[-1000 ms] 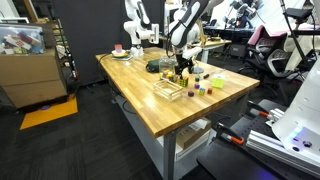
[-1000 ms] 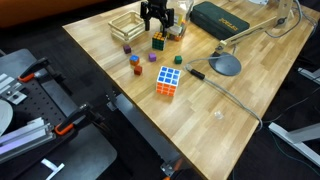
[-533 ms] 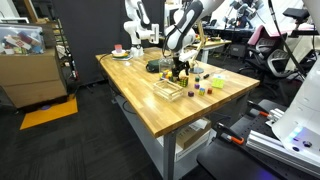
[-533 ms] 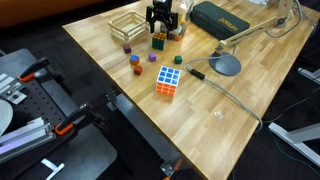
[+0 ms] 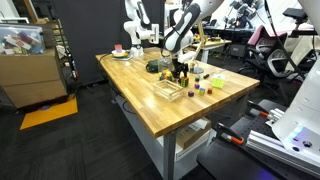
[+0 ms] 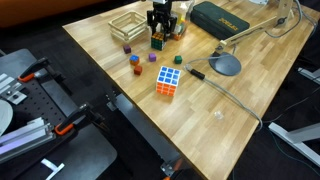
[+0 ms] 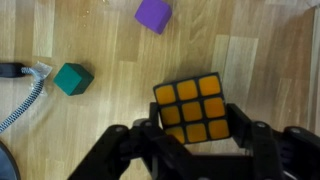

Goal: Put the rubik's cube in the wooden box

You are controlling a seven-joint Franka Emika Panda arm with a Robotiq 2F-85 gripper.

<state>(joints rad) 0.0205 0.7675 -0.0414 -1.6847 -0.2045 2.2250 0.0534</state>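
Rubik's cube point(image 7: 195, 110): orange face, wrist view.

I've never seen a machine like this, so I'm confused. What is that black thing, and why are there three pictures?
It's a robot arm with a two-fingered claw. Two pictures come from cameras standing around the table; the third comes from a camera on the arm's wrist, looking down past the claw. On the table lie a small puzzle cube, a bigger puzzle cube, a wooden box, little coloured blocks and a dark case. The claw's fingers stand on either side of the small puzzle cube. Whether they are squeezing it yet, I can't tell.
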